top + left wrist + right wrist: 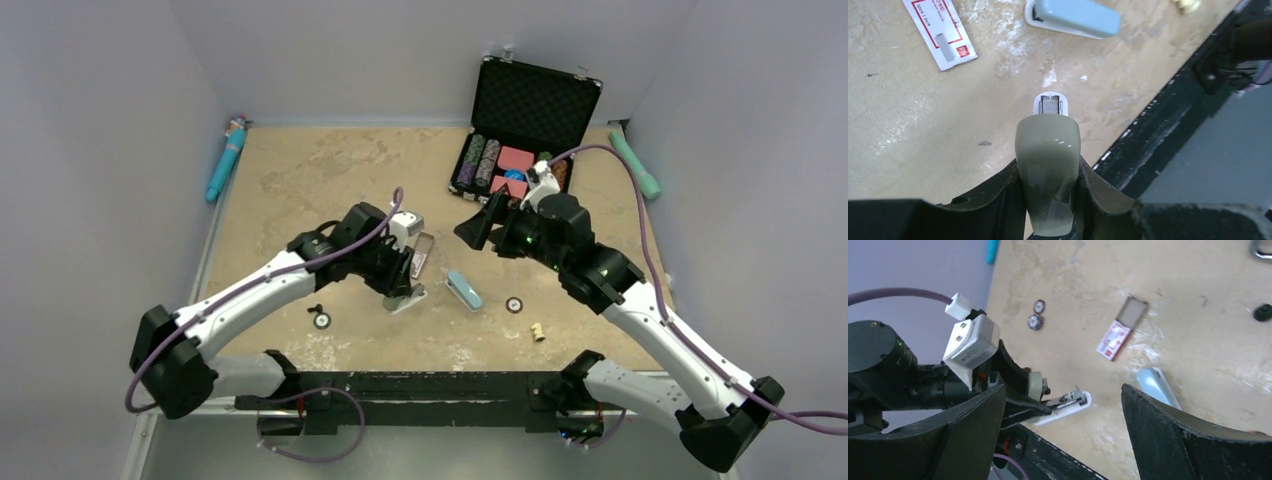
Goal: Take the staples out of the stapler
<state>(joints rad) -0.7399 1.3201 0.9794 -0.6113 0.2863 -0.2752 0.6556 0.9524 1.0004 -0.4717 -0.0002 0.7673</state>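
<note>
Jaws: left gripper narrow, clamped on olive plastic piece; right gripper wide, empty. Stapler lies free near red-label box. Likely light, stiff, slick plastic; pinch its long sides mid-body.

My left gripper pinches a pale oblong piece, and the stapler lies near it at its 3 o'clock. My right gripper hangs spread wide at the stapler's 12 o'clock.
</note>
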